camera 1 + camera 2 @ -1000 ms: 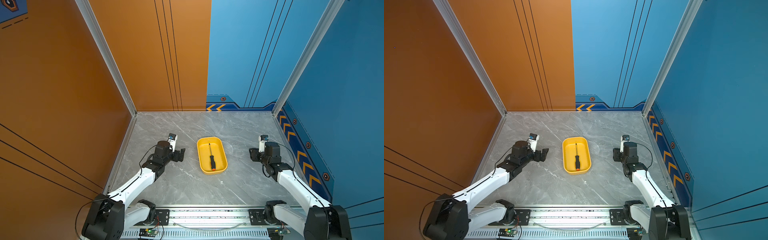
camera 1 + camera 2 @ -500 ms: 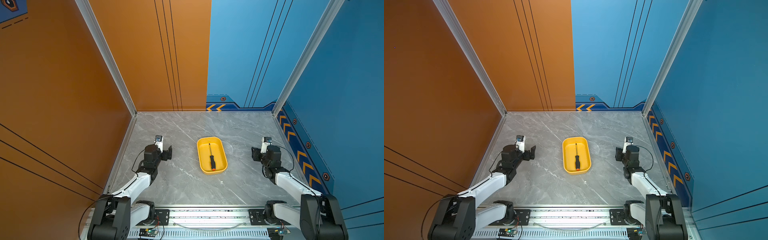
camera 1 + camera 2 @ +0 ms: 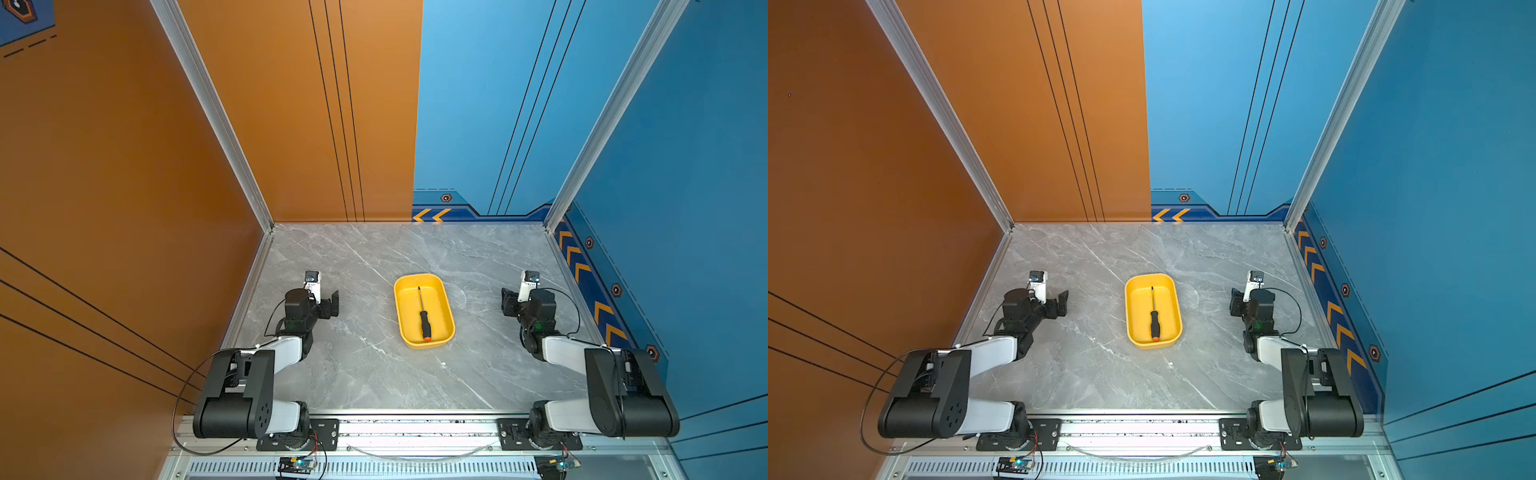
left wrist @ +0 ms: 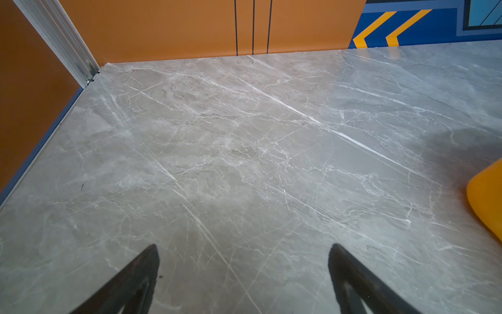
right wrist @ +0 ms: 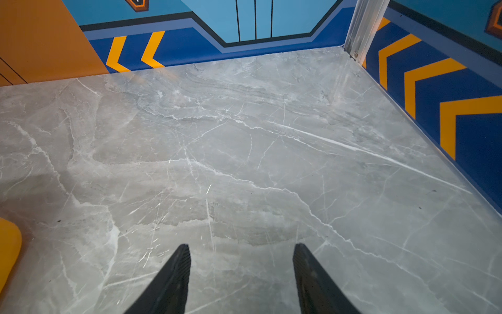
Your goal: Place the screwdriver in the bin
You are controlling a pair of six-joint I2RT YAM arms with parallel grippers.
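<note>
Screwdriver (image 3: pixel 423 312) lies inside bin (image 3: pixel 398 309), along its length, orange end near the front edge. Left tool (image 4: pixel 244 251) stands wide and empty, right tool (image 5: pixel 241 249) narrower, also empty; both are well apart from bin, bare surface (image 3: pixel 365 374) between.

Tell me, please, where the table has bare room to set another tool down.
The table is bare from the bin to the back wall, and from its front down to the rail. Bare strips also lie between the bin and the left gripper, and between it and the right gripper. Only the bin is crowded: the screwdriver lies along its middle.
</note>
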